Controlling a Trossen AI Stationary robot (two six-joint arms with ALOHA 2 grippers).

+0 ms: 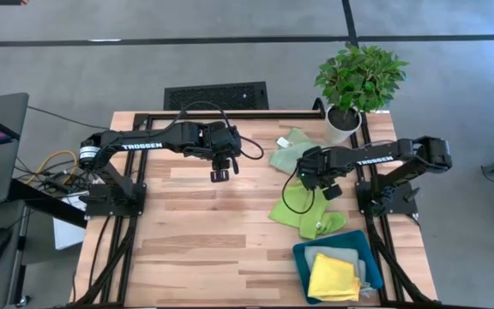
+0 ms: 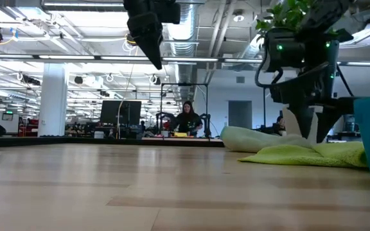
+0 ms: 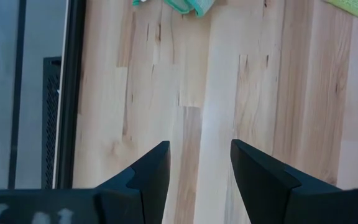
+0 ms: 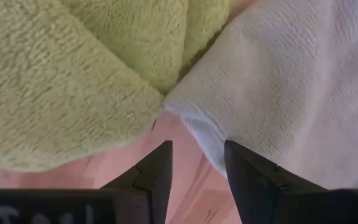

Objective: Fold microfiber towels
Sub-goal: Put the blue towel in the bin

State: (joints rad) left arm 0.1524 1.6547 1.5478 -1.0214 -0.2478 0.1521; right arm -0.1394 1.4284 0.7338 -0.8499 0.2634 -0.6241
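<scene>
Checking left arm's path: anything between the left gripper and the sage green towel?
Bare wood only in the high view, between the open left gripper and the sage green microfiber towel.

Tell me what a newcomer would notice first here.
The right gripper, fingers open, low over the sage green towel and lime green towel at the table's right. Nearer the front, a teal tray holds a yellow towel. The left gripper hangs open mid-table.

Open-plan lab: exposed ceiling ducts (image 2: 191, 25), monitors (image 2: 121, 112), person (image 2: 187, 119).
</scene>
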